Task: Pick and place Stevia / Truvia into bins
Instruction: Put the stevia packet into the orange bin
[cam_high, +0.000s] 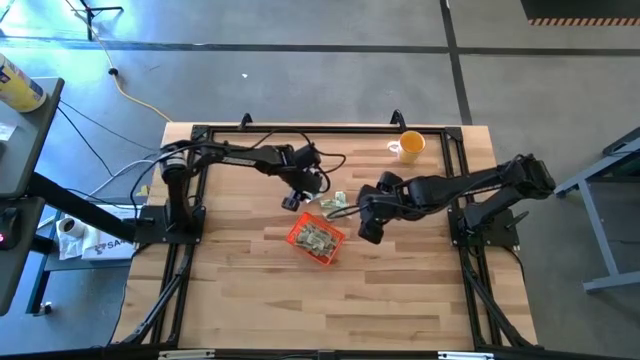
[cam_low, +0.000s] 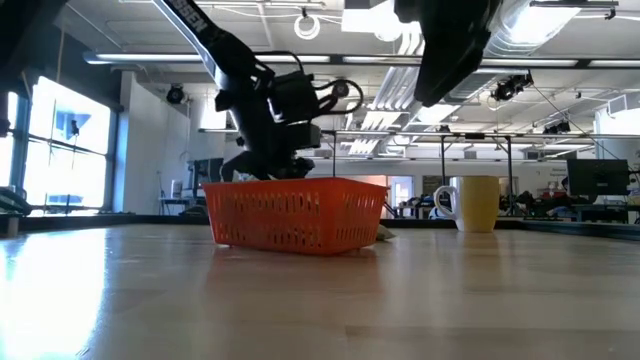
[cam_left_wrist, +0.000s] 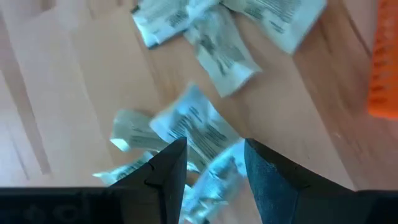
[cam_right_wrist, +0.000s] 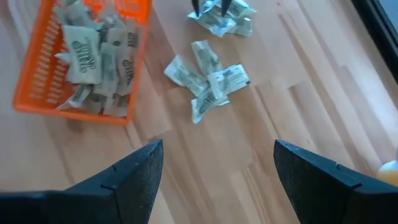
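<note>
The orange bin (cam_high: 300, 238) stands mid-table with several pale green sachets (cam_right_wrist: 93, 56) inside it; it also shows in the low view (cam_low: 295, 215). More sachets lie loose on the wood just beyond it, one cluster (cam_right_wrist: 208, 78) nearer the bin and one (cam_right_wrist: 227, 18) farther off. My left gripper (cam_left_wrist: 214, 165) is open and low over the farther cluster, its fingers on either side of a sachet (cam_left_wrist: 217, 180). My right gripper (cam_right_wrist: 214, 168) is wide open. It hovers above bare wood beside the bin (cam_right_wrist: 37, 74), short of the nearer cluster. My left gripper comes down from above over the farther cluster, one finger (cam_left_wrist: 165, 171) on each side of a sachet lying flat on the table. Whether the fingers touch it, I cannot tell.
A yellow cup (cam_high: 411, 146) stands near the table's far right corner, well away from both grippers; the low view shows it right of the bin (cam_low: 478, 203). Black frame rails run along the table's edges. Bare wood lies on the near side of the bin.
</note>
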